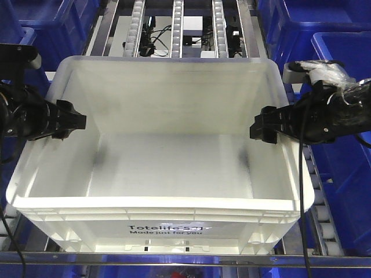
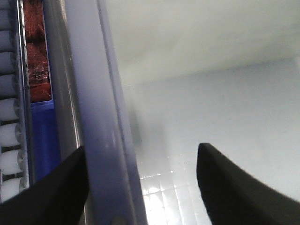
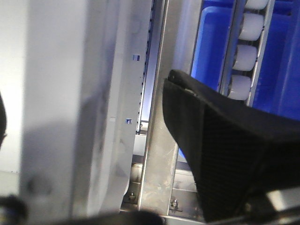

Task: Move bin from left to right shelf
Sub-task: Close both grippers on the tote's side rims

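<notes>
The large white bin (image 1: 156,204), printed "Totelife" on its front wall, sits empty on the roller shelf in the middle of the front view. My left gripper (image 1: 81,121) is at its left rim. In the left wrist view it (image 2: 140,147) is open, with one finger outside the bin's wall (image 2: 93,117) and the other inside over the floor. My right gripper (image 1: 255,128) is at the right rim. In the right wrist view it (image 3: 86,98) is open and straddles the bin's wall (image 3: 70,93), with the outer finger (image 3: 220,140) clear of the wall.
Dark blue bins stand on the right (image 1: 342,75) and at the back left (image 1: 46,17). Roller tracks (image 1: 177,29) run away behind the white bin. A metal shelf rail (image 3: 159,154) and white rollers (image 3: 251,28) lie just outside the right wall.
</notes>
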You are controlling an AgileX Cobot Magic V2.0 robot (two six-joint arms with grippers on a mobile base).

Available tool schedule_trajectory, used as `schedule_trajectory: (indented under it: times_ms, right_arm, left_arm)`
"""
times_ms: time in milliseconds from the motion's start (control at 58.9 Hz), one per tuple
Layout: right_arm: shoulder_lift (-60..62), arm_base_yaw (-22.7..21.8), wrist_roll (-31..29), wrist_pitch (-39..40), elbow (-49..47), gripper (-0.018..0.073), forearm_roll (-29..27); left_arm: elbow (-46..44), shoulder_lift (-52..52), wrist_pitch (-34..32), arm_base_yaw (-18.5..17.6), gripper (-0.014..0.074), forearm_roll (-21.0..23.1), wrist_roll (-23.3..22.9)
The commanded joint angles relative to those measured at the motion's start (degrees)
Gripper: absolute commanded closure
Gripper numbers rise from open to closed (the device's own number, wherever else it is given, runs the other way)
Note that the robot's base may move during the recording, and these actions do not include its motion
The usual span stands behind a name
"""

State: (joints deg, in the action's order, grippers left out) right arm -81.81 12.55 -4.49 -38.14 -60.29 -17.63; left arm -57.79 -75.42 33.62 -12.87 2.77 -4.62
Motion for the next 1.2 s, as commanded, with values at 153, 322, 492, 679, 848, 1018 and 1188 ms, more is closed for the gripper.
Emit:
schedule_trajectory:
  times_ms: [153, 322, 492, 679, 848, 1018, 1188]
  right_arm:
    - [0.37, -0.02, -1.27, 3.23, -2.07, -0.0033, -1.21]
    - [0.37, -0.02, -1.27, 3.73, -2.07, -0.0033, -1.26]
    - [0.37, -0.02, -1.27, 3.45, -2.07, -0.0033, -1.41]
    - [0.37, -0.02, -1.27, 3.44, -2.07, -0.0033, -1.41]
    - [0.37, -0.02, -1.8, 3.56, -2.07, -0.0033, -1.41]
    - [0.37, -0.02, -2.1, 3.51, -2.07, -0.0033, -1.46]
    - [0.37, -0.02, -2.1, 3.37, -2.07, -0.0033, -2.03]
  left_arm:
    - [-1.98, 1.47, -3.59, -0.3, 0.0136, 0.05, -0.56]
    - [-1.98, 0.58, -2.99, -0.3, 0.0191, -0.02, -0.56]
    - [-1.98, -0.7, -1.99, -0.3, 0.0242, -0.02, -0.56]
    - [-1.98, -1.24, -2.05, -0.3, 0.0266, -0.02, -0.56]
    - [-1.98, -1.24, -2.1, -0.3, 0.0266, -1.57, -0.56]
    - [-1.98, -1.53, -2.05, -0.3, 0.0266, -2.77, -2.56]
    - [-1.98, -3.11, -0.57, -0.3, 0.0266, -2.39, -3.81]
